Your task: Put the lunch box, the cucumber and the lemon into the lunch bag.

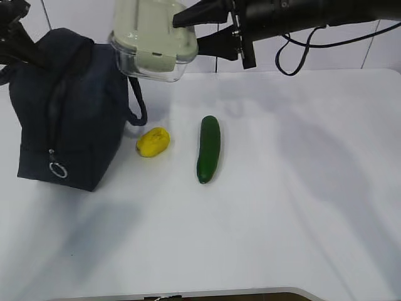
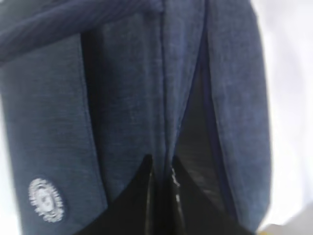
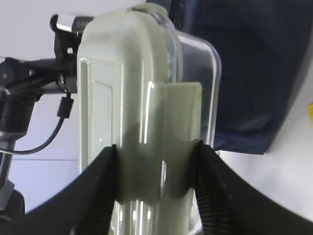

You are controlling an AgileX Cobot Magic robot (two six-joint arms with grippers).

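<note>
The dark navy lunch bag stands at the table's left, its zipper ring pull hanging on the near face. My left gripper is shut, pinching a ridge of the bag's fabric beside the dark zipper slit. My right gripper is shut on the lunch box, a clear container with a pale green lid. It holds the box in the air just right of the bag's top. The yellow lemon and the dark green cucumber lie on the white table, right of the bag.
A white wall stands behind the table, and a black cable hangs from the right arm. The table's front edge runs along the bottom. A round white logo patch marks the bag's side.
</note>
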